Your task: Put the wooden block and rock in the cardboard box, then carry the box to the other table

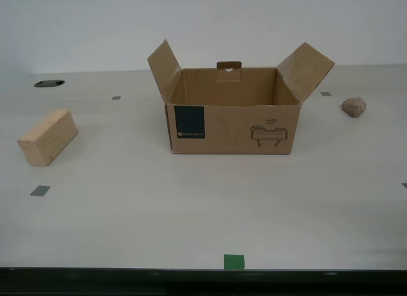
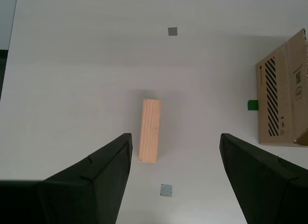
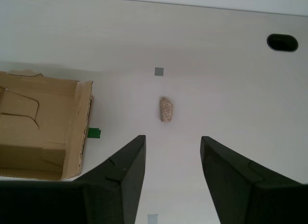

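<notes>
**Exterior view: box open, block and rock out on the worktop**

Exterior view shows me the cardboard box [image 1: 232,112] standing upright in the middle of the cream worktop [image 1: 191,213], top open, both side flaps angled up and outward, its navy label and line drawing facing the camera. The wooden block [image 1: 48,137] lies on the worktop well apart from the box, toward the exterior view's left. The rock [image 1: 353,107] sits on the worktop on the box's other side, toward the exterior view's right, also clear of it. A green tape mark [image 1: 234,262] lies near the worktop edge in front of the box.

My first claw [image 3: 172,140] hangs above the worktop with its jaws spread wide and nothing between them; the rock lies just beyond the tips, beside the box.

My second claw [image 2: 175,136] is likewise spread and empty, high over the block, which lies lengthwise near one finger, apart from the box.
</notes>
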You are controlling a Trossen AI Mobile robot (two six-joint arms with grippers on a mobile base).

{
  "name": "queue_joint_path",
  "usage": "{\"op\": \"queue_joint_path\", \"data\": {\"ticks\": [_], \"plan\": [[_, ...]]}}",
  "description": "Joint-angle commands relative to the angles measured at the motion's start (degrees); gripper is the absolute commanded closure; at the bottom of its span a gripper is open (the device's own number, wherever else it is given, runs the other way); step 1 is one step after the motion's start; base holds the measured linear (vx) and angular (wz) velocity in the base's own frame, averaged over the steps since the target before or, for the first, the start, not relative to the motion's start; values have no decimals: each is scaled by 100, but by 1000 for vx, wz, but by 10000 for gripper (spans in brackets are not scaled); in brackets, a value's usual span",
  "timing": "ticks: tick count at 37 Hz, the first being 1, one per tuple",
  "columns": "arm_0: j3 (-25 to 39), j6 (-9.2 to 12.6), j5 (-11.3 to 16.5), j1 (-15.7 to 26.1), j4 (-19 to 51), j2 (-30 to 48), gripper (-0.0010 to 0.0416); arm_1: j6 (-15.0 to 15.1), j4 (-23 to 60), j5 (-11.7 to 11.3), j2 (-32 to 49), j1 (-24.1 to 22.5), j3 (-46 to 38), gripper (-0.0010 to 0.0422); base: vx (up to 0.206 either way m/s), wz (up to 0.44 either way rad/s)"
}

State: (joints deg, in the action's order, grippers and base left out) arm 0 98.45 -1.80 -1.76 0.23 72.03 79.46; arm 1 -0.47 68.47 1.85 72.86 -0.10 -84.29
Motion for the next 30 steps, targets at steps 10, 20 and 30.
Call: {"op": "queue_joint_path", "data": {"ticks": [10,20,30], "plan": [[2,9,-28,0,22,-2,67,0,0,9,2,2,-4,116,0,0],[2,4,-28,-2,44,-2,21,44,-13,9,2,2,-4,86,0,0],[2,9,-28,-2,74,-2,10,168,-26,7,2,4,-4,53,0,0]]}}
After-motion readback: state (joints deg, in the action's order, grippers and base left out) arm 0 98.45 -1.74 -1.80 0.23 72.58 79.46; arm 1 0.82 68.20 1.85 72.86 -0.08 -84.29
